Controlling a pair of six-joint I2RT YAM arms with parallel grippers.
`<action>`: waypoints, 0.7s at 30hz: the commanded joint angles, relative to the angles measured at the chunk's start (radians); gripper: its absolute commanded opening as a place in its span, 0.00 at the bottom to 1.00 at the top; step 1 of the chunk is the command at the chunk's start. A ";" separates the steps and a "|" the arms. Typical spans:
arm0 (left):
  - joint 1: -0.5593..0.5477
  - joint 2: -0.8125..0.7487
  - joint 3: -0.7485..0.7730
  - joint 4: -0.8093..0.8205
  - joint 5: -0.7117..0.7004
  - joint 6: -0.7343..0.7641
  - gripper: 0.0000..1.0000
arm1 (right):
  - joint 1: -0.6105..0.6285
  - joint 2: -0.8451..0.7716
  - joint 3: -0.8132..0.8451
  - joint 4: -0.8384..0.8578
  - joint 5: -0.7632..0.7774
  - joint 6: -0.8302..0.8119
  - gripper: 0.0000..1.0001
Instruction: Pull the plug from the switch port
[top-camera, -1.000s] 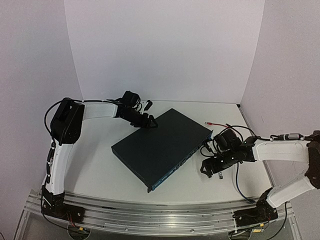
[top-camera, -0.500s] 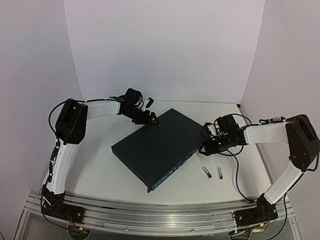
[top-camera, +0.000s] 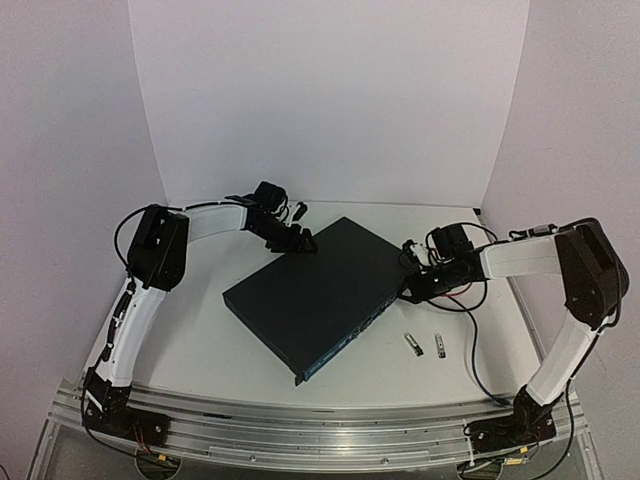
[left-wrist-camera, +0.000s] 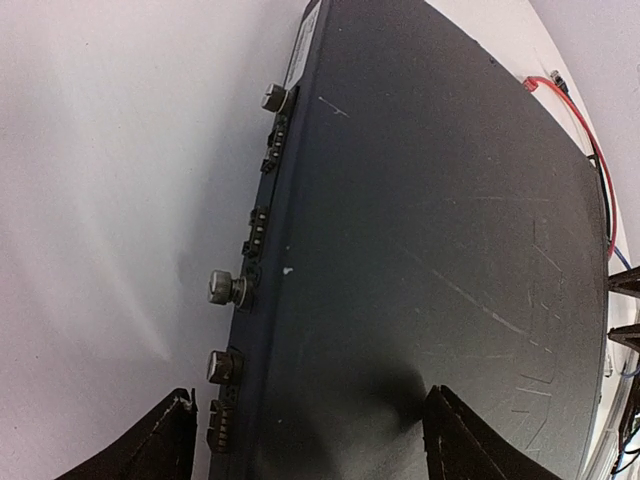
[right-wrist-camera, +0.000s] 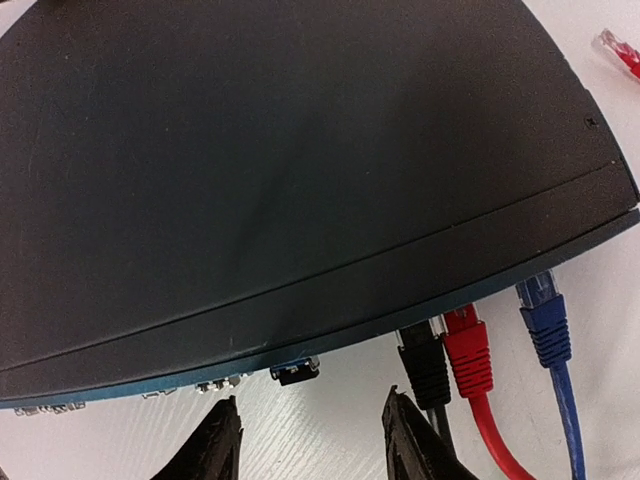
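The switch (top-camera: 325, 292) lies flat in the middle of the tabletop (top-camera: 200, 340), turned at an angle, with its socket face towards the near right.

The right claw (top-camera: 410, 288) sits at the right end of that face. In the right wrist view its fingers (right-wrist-camera: 215, 445) are parted with nothing between them, and the gap faces the thin edge of the switch (right-wrist-camera: 300, 170). Three plugs sit side by side in the ports here: a black plug (right-wrist-camera: 425, 358), a red plug (right-wrist-camera: 470, 348) and a blue plug (right-wrist-camera: 545, 318). The black plug is nearest the claw. It lies just past the tip of the right-hand finger and outside the gap.

The left claw (top-camera: 300, 240) is at the far left edge of the switch. It is spread wide and grips nothing. One finger (left-wrist-camera: 150, 445) is over bare tabletop and the other is over the dark top panel (left-wrist-camera: 430, 250), so the claw straddles the screw-studded rear edge.
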 joint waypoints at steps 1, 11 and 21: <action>-0.018 0.048 0.033 -0.051 0.016 0.039 0.77 | -0.005 0.023 0.038 0.015 -0.027 -0.039 0.43; -0.022 0.075 0.040 -0.054 0.028 0.047 0.77 | -0.005 0.053 0.061 0.017 -0.015 -0.056 0.39; -0.023 0.081 0.039 -0.063 0.039 0.047 0.76 | -0.004 0.077 0.083 0.025 -0.029 -0.088 0.29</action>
